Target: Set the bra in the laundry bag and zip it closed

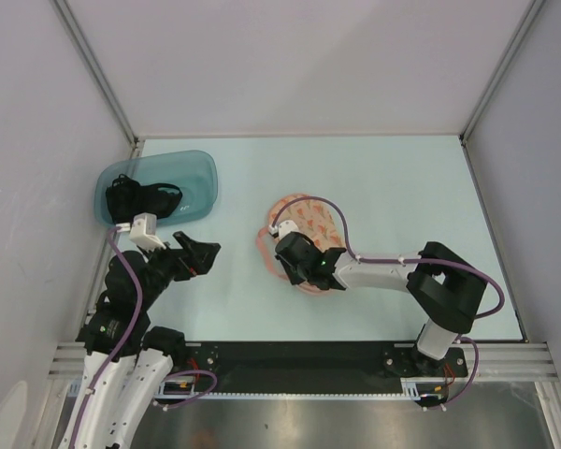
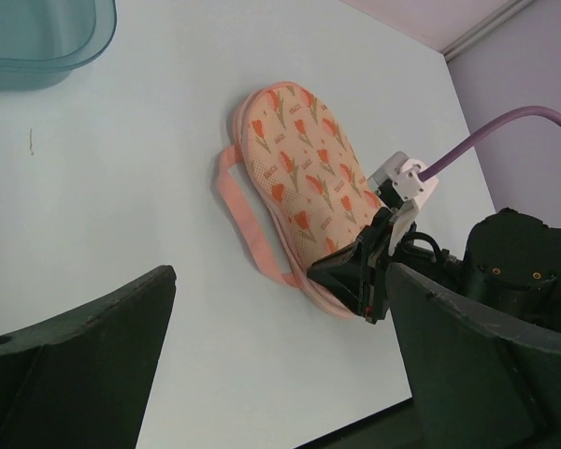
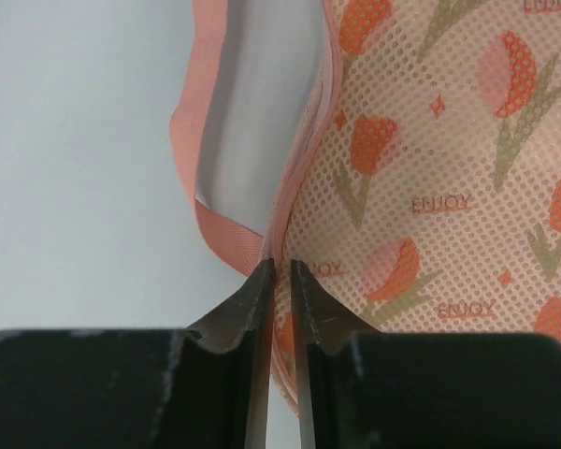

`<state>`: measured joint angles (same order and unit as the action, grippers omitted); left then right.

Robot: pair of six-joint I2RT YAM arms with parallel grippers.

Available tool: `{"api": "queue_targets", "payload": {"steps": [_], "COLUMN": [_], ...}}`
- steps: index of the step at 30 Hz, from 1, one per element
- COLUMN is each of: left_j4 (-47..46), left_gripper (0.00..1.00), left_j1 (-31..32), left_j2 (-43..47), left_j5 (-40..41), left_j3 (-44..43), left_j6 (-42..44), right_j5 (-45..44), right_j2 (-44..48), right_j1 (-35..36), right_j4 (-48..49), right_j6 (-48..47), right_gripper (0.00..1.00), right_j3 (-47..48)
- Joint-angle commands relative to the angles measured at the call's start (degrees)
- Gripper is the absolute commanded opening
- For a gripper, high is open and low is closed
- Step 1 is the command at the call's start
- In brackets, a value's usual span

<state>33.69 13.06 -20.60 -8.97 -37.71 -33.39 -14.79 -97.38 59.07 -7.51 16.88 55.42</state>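
Midway across the table (image 1: 402, 187) lies the bag (image 1: 307, 213), flat, its near rim pinched between the right gripper's (image 3: 280, 269) almost closed fingers, beside a loose pink strap (image 3: 192, 178). "ENJOY" repeats among its orange tulips. The bra (image 1: 142, 198) sits in the tub (image 1: 194, 173), well apart at far left. The left gripper (image 1: 208, 258) hovers near the tub, spread wide, holding nothing.

We see a robot lab: two robot arms (image 1: 383, 273) sit at a pale table (image 1: 402, 187), boxed in by plain white walls (image 1: 309, 65) and metal bars (image 1: 95, 70).
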Motion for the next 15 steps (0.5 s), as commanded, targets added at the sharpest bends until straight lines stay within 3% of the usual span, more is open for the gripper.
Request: {"api": "queue_targets", "payload": {"steps": [1, 4, 7, 10, 11, 15], "left_j4": [-1.6, -1.6, -1.7, -1.6, -1.6, -1.2], "left_gripper": [0.99, 0.99, 0.99, 0.99, 0.99, 0.99], "left_j1": [0.0, 0.0, 0.0, 0.0, 0.0, 0.0], "left_j2": [-0.4, -0.6, -0.6, -0.8, -0.8, -0.7], "left_j5": [-1.3, -1.6, -1.8, -2.3, -2.5, -2.1], "left_j3": [-0.5, -0.8, -0.8, -0.7, -0.8, -1.2], "left_j6": [0.7, 1.0, 0.8, 0.5, 0.5, 0.9], "right_j5": [-2.4, -2.2, -2.7, -3.8, -4.4, -7.9], "right_j2": [0.5, -0.3, -2.0, -3.7, -4.0, -3.8], "right_j1": [0.1, 0.2, 0.1, 0.3, 0.3, 0.4], "right_j4": [2.1, 2.1, 2.7, 2.6, 2.8, 1.6], "right_j6": [-0.6, -0.8, -0.6, -0.6, -0.5, -0.5], "right_gripper": [0.17, 0.25, 0.25, 0.20, 0.11, 0.00], "right_j3": [0.5, 0.9, 1.2, 2.0, 2.1, 3.3]}}
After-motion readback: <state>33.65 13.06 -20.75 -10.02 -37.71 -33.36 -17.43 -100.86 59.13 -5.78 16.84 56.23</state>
